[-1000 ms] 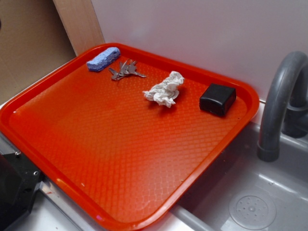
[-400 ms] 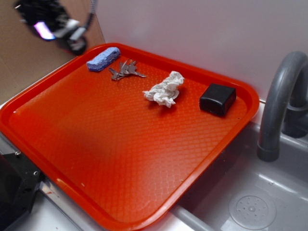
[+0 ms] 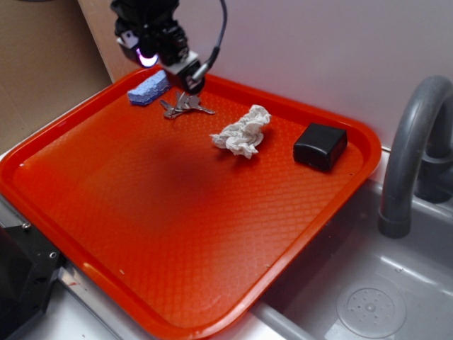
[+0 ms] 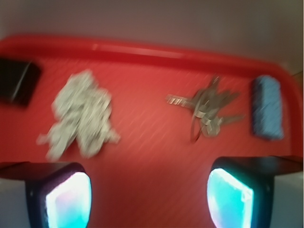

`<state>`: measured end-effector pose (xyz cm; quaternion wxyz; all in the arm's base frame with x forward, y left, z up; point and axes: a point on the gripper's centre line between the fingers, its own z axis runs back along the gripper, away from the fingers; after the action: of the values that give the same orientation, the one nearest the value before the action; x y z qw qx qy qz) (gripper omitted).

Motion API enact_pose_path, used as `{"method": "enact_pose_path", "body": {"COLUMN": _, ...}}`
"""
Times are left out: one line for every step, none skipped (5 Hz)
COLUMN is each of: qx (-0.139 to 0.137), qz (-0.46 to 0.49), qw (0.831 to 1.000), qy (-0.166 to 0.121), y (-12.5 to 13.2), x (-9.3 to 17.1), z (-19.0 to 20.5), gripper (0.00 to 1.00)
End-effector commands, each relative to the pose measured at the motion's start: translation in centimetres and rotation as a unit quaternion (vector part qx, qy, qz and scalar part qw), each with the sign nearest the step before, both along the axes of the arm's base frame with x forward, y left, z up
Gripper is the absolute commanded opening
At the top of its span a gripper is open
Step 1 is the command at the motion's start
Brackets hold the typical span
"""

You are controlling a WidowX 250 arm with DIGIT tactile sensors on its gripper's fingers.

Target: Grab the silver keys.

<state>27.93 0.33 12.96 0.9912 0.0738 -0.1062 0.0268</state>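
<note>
Hand (image 3: 190, 83) up over the far corner of the red tray (image 3: 177, 234), fingers (image 4: 64, 199) spread wide apart, gripping nothing. Silver keys (image 3: 182, 105) flat on the tray just below and slightly nearer than the hand, not touching it; in the wrist view, ahead of the right finger, fanned from their ring. Blue sponge (image 3: 150, 88) just beside the keys, at the hand's side. Crumpled white tissue (image 3: 243, 132) further off across the tray, black box (image 3: 320, 145) beyond that. Wrist view blurred.
</note>
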Motion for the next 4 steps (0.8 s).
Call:
{"method": "enact_pose_path", "body": {"qx": 0.052, "qz": 0.028, "qw": 0.998, "qy": -0.013, "y": 3.6, "x": 2.6, "z": -1.6, "gripper": 1.0}}
{"method": "enact_pose_path", "body": {"qx": 0.059, "qz": 0.037, "qw": 0.998, "qy": 0.009, "y": 4.6, "x": 3.7, "z": -3.7, "gripper": 1.0}}
{"method": "enact_pose_path", "body": {"qx": 0.053, "qz": 0.066, "qw": 0.996, "qy": 0.023, "y": 5.9, "x": 4.6, "z": -5.4, "gripper": 1.0}}
{"method": "enact_pose_path", "body": {"qx": 0.066, "qz": 0.083, "qw": 0.994, "qy": 0.038, "y": 6.7, "x": 5.2, "z": -7.4, "gripper": 1.0}}
